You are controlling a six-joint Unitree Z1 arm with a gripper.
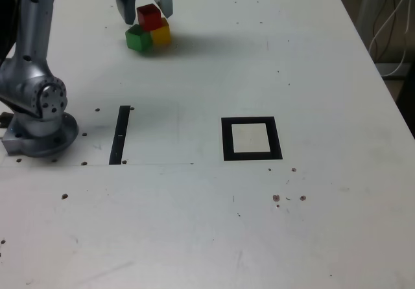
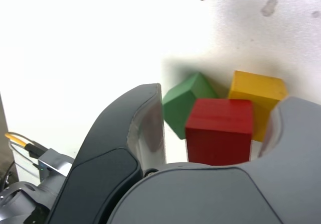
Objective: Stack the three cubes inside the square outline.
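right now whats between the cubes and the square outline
Nothing: in the exterior view the stretch of table from the red cube, green cube and yellow cube to the square outline is bare white surface.

Three cubes (red (image 1: pixel 148 17), yellow (image 1: pixel 161 34), green (image 1: pixel 138 38)), one square outline (image 1: pixel 251 138).

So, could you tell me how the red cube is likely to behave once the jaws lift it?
The red cube looks solid and flat-sided, so it should stay stiff and not roll. It sits on the green cube and yellow cube, so lifting it might nudge them. Its smooth faces may slip slightly.
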